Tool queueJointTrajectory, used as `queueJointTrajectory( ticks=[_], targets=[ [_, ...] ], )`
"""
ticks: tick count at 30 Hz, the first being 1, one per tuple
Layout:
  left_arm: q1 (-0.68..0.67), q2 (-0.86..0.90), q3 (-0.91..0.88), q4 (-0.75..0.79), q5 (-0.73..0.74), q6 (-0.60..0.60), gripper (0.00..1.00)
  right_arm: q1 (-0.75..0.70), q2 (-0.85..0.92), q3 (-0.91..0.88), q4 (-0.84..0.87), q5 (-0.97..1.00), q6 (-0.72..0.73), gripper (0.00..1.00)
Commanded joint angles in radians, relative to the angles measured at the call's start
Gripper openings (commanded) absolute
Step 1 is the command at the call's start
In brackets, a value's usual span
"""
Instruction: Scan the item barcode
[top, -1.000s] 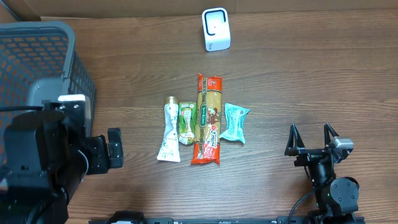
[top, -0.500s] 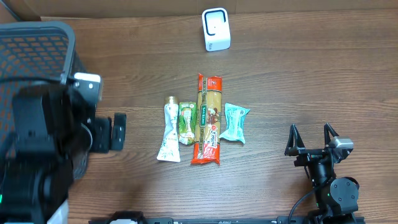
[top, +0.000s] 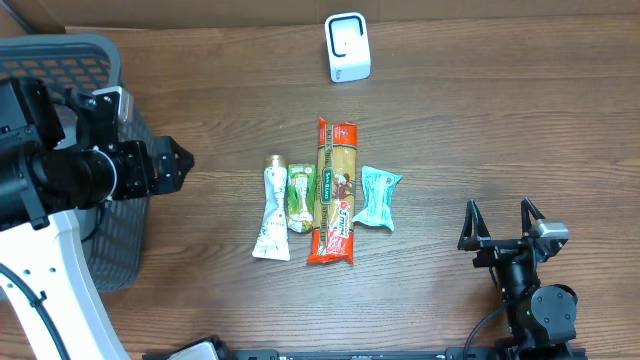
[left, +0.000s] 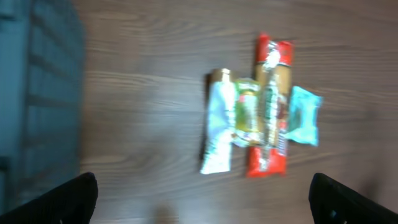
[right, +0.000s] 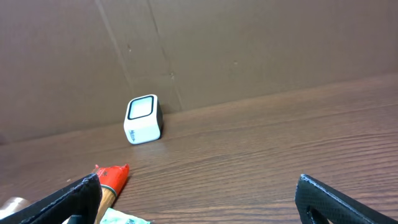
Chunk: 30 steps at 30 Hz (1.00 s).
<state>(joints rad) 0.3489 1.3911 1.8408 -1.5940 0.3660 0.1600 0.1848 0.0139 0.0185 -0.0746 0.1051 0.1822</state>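
Note:
Several packaged items lie side by side mid-table: a white tube pouch (top: 272, 210) (left: 219, 132), a small green pouch (top: 299, 198) (left: 247, 112), a long red-ended pasta pack (top: 335, 192) (left: 272, 106) and a teal packet (top: 377, 197) (left: 305, 116). The white barcode scanner (top: 347, 47) (right: 143, 118) stands upright at the back. My left gripper (top: 178, 165) (left: 202, 205) is open and empty, well left of the items; its view is blurred. At the front right, my right gripper (top: 497, 225) (right: 199, 205) stands open and empty, apart from the teal packet (right: 124, 218) and the pasta pack (right: 112, 176).
A dark mesh basket (top: 60, 60) (left: 37, 93) stands at the far left, beside the left arm. A brown cardboard wall (right: 249, 43) runs along the back behind the scanner. Bare wood lies between the items and each gripper.
The left arm has swung down and toward the back, its gripper moving from the front left to beside the basket. The right arm and the items have not moved.

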Motion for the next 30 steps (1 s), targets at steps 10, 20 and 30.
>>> queueJointTrajectory(
  ticks=[10,20,30],
  targets=[
    [0.005,-0.138,-0.001,-0.071,0.043,-0.022,1.00,0.005,-0.011,-0.011,0.006,0.006,-0.008,1.00],
    [0.005,-0.214,-0.001,-0.085,-0.026,-0.022,1.00,0.005,-0.011,-0.011,0.006,0.006,-0.008,1.00],
    [0.005,-0.183,-0.001,-0.085,-0.026,-0.022,1.00,0.005,-0.011,-0.011,0.006,0.006,-0.008,1.00]
  ],
)
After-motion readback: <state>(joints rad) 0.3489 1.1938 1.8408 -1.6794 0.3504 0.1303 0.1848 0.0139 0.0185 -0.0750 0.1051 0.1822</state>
